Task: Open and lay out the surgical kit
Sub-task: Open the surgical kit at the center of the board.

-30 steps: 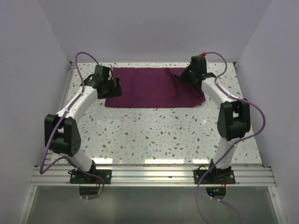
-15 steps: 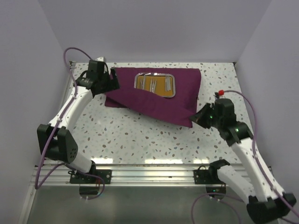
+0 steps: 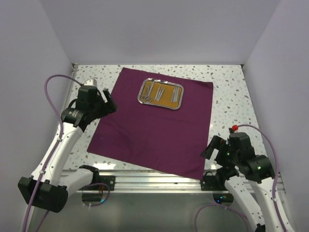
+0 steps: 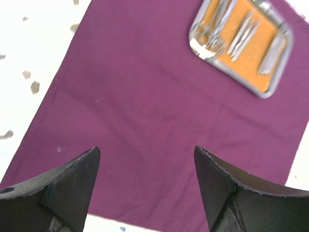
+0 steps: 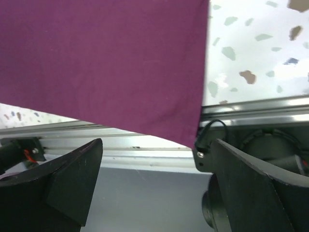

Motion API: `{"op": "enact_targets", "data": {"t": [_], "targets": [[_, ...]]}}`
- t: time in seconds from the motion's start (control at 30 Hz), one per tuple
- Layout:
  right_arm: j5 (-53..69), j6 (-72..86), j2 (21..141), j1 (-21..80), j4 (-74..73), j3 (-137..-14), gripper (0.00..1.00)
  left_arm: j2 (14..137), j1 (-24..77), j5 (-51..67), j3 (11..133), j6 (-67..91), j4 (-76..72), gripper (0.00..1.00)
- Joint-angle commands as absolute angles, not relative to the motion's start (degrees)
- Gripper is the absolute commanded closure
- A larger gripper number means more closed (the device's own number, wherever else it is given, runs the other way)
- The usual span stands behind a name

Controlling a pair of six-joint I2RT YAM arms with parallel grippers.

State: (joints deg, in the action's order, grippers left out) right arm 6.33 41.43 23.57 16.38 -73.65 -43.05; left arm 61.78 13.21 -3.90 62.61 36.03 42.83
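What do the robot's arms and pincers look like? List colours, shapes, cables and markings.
The left arm and right arm have white tubular links and bulky black joints. A purple cable loops along each. The right arm carries a small red cap. The left pincer and right pincer each have two matte black, wedge-shaped fingers.

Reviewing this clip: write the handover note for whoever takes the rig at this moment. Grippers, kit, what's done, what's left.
Left gripper: open, empty, above the left part of the purple wrap.
Right gripper: open, empty, by the wrap's near right corner, which overhangs the rail at the table's near edge.
Kit: wrap spread flat on the table; steel tray sits on its far part, instruments lying inside it.
Done: wrap opened.
Left: probably lift the instruments out of the tray and lay them on the wrap.
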Motion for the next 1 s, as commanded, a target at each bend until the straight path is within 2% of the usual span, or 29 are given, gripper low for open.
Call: {"op": "enact_targets", "data": {"t": [0.0, 0.13, 0.33, 0.5, 0.73, 0.83, 0.97], "targets": [[2.82, 38.24, 26.44, 16.26, -80.78, -48.50, 0.01, 58.80, 13.54, -5.45, 58.45, 38.41, 46.84, 0.17], [0.18, 36.22, 33.56, 16.17, -75.70, -54.48, 0.02, 58.36, 13.54, -5.97, 56.60, 38.50, 46.94, 0.17], [-1.14, 33.66, 49.88, 16.26, -64.02, -61.69, 0.02, 65.90, 13.54, -6.15, 61.77, 34.90, 42.63, 0.13], [-3.61, 35.06, 63.35, 12.94, -56.97, -65.65, 0.02, 80.39, 10.48, -4.32, 68.63, 29.54, 35.08, 0.11], [0.96, 36.21, 82.68, 1.85, -44.76, -71.52, 0.03, 106.91, 4.22, 3.68, 89.60, 25.14, 32.34, 0.12], [0.09, 35.33, 92.00, 0.18, -42.98, -77.40, 0.05, 113.10, 2.99, 5.01, 97.61, 23.03, 32.26, 0.12], [-0.79, 33.93, 102.11, -1.49, -40.96, -84.27, 0.08, 120.14, 1.85, 6.85, 102.04, 20.31, 31.03, 0.12]]}}
